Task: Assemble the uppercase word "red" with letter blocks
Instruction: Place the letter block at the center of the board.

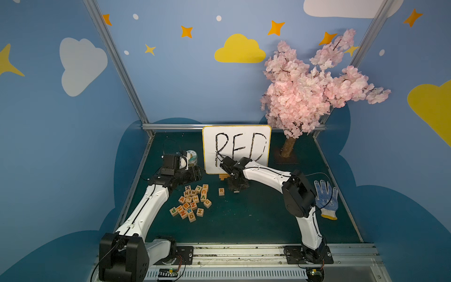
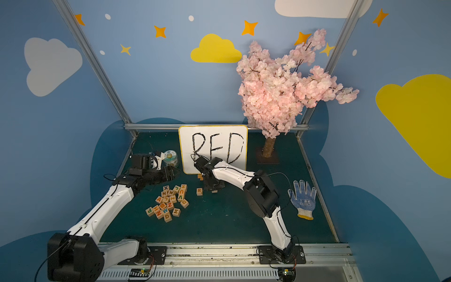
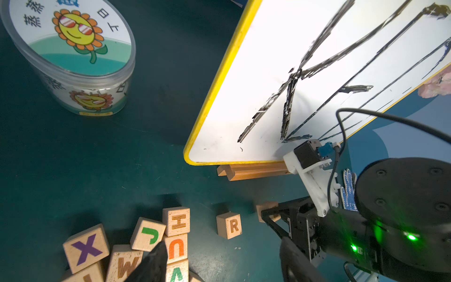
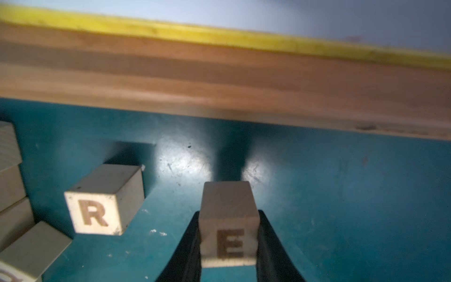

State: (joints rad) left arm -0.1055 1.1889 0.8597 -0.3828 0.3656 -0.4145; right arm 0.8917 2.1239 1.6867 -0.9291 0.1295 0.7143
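In both top views the loose letter blocks (image 1: 191, 202) lay heaped before the left arm. The R block (image 2: 199, 191) stood apart from them, near the RED whiteboard (image 1: 236, 146). In the left wrist view the left gripper (image 3: 222, 254) showed its jaws apart and empty at the heap's edge. The sunflower jar (image 3: 73, 56) was lidded, its contents seemingly hidden. In the right wrist view the right gripper (image 4: 229, 244) was clamped on the E block (image 4: 228, 202) by opposite side faces, just beside R. The blocks were judged light, rigid and smooth-faced, so a square side grip was advised.

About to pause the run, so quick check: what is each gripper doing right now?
Left gripper: open, holding nothing.
Right gripper: closed on the E block.
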